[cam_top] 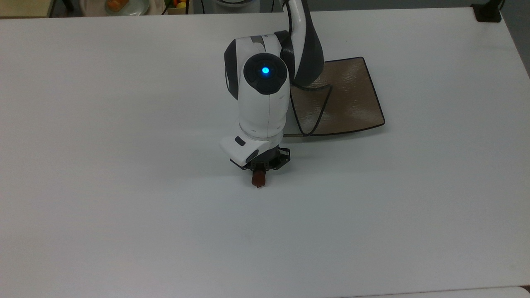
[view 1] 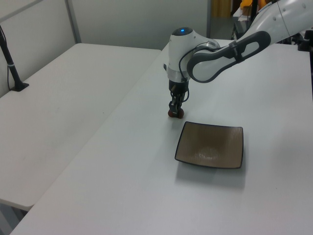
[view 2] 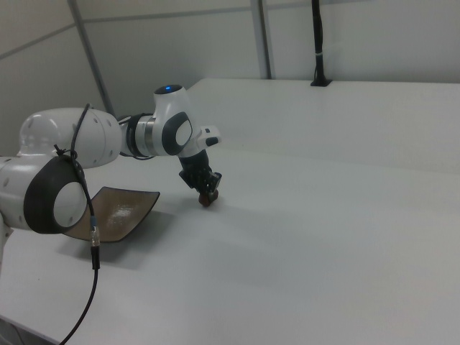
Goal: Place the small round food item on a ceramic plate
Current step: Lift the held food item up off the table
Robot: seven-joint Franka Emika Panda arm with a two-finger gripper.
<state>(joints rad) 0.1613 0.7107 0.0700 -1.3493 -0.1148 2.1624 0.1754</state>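
Note:
The small round food item (cam_top: 258, 178) is a dark reddish-brown lump on the white table, below the arm's wrist in the top view. My gripper (cam_top: 259, 173) points straight down and is shut on it, with the lump's lower end and stem tip showing beneath the fingers. In the left view the item (view 1: 175, 114) is at the fingertips, just off the far left corner of the ceramic plate (view 1: 210, 145). The square tan-brown ceramic plate (cam_top: 352, 99) lies to the top view's right of the gripper, partly hidden by the arm. In the right view the item (view 2: 208, 200) lies right of the plate (view 2: 118, 212).
A black cable (cam_top: 319, 111) hangs from the arm over the plate's left part. A round plate with orange food (cam_top: 124, 5) sits beyond the table's far edge. A black post base (cam_top: 486, 12) stands at the far right corner. A second white table (view 1: 49, 107) adjoins in the left view.

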